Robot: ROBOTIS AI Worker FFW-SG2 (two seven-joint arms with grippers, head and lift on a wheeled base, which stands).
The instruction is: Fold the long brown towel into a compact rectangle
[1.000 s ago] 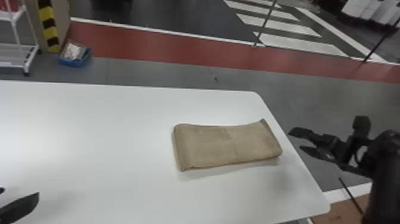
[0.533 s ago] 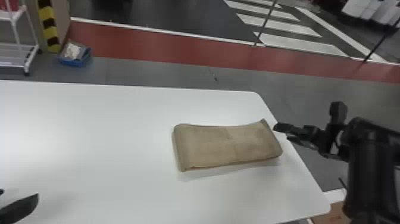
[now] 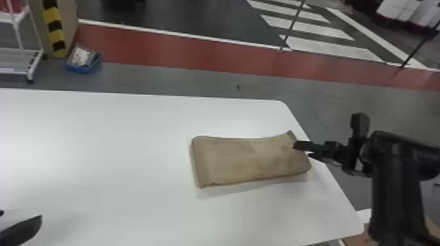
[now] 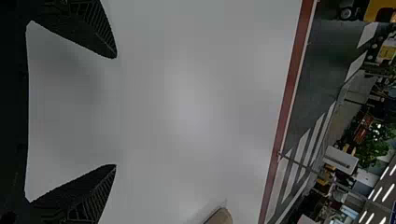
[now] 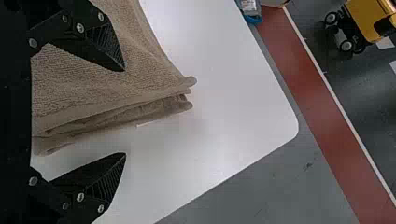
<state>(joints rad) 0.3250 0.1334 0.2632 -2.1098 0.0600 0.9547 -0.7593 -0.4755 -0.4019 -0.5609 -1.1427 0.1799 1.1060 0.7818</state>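
Note:
The brown towel (image 3: 248, 160) lies folded into a layered rectangle near the table's right end. My right gripper (image 3: 301, 149) is over the towel's right end in the head view. In the right wrist view the open right gripper (image 5: 125, 112) has one finger above the towel (image 5: 107, 88) and the other beyond its layered edge, over bare table. At the head view's lower left corner is the left gripper (image 3: 21, 222), parked away from the towel. Its fingers stand wide apart over the table in the left wrist view, the left gripper (image 4: 116, 111) holding nothing; a towel corner (image 4: 220, 217) shows there.
The white table (image 3: 114, 147) has its right edge just past the towel, under my right arm. Beyond it on the floor are a blue bin (image 3: 83, 62) and a white rack (image 3: 23, 62) at the far left.
My right gripper has moved leftward from beyond the table's right edge to over the towel's right end. Towel and left gripper have stayed in place.

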